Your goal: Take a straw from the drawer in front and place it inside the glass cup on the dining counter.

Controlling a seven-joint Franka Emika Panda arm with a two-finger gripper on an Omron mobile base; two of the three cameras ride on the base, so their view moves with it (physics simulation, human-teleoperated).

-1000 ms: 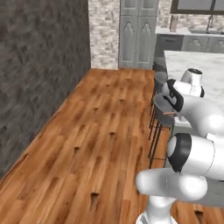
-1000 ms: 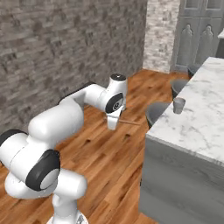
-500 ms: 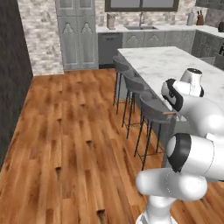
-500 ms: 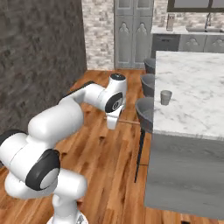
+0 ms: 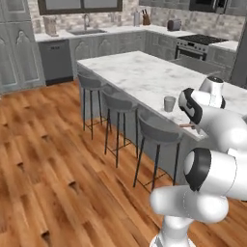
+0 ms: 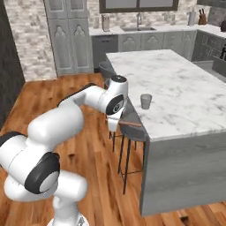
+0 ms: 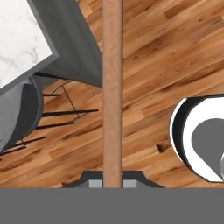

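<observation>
A thin reddish-brown straw (image 7: 112,87) runs straight up the middle of the hand view, and my gripper (image 7: 112,181) is shut on its lower end. From the right base view the straw (image 6: 131,123) sticks out sideways from the gripper (image 6: 115,124), just off the near edge of the dining counter (image 6: 185,101). The glass cup (image 6: 145,101) stands upright on the marble, a little beyond the straw. In the left base view the cup (image 5: 169,103) is near the counter's edge (image 5: 130,72), and the straw's tip (image 5: 185,125) shows beside my arm. The drawer is out of view.
Three grey stools (image 5: 159,130) (image 5: 120,101) (image 5: 91,79) line the counter's near side above the wooden floor (image 5: 43,159). One stool (image 6: 132,130) sits off to the side of the gripper. A worktop with a sink (image 5: 87,33) and a stove (image 5: 200,41) run along the back wall.
The whole picture has swung round as the base moved: the dark wall is gone and the dining counter with the cup now lies close ahead. The gripper still holds the straw.
</observation>
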